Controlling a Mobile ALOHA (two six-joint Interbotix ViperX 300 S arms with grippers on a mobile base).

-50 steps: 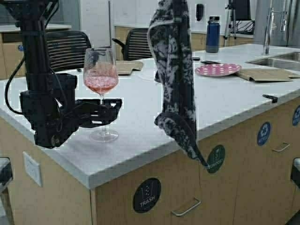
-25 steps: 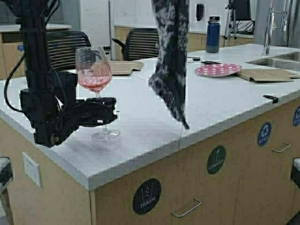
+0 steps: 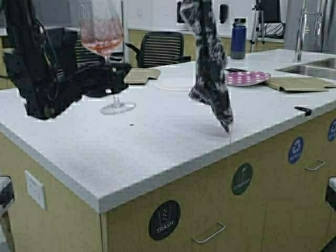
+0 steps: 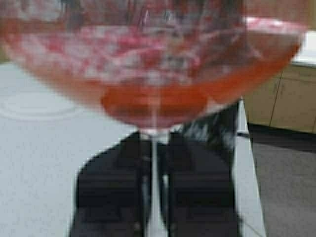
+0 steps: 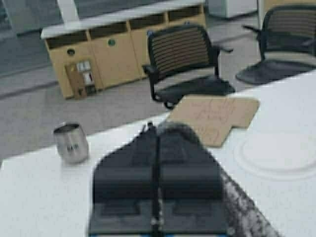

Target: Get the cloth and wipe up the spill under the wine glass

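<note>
Gripping the stem of the wine glass [image 3: 103, 50], my left gripper [image 3: 122, 79] holds it at the left end of the white counter [image 3: 157, 136]; in the left wrist view the two dark fingers [image 4: 111, 190] press on the thin stem from both sides, just under the bowl of pink liquid. The glass is upright. In the high view its round foot is clear of the counter. A small dark speck [image 3: 131, 125] lies on the counter in front of the foot.

Further right, the cloth [image 3: 209, 63] hangs limp above the middle of the counter, its top running out of the high view and its lowest corner dangling near the counter's front edge. My right gripper [image 5: 157, 143] is clenched, fingers pressed together, with patterned cloth showing beside them.

Behind the cloth lie a tan paper sheet [image 3: 137, 76], a pale round mat [image 3: 176, 83] and a pink dotted plate [image 3: 247, 78].
</note>
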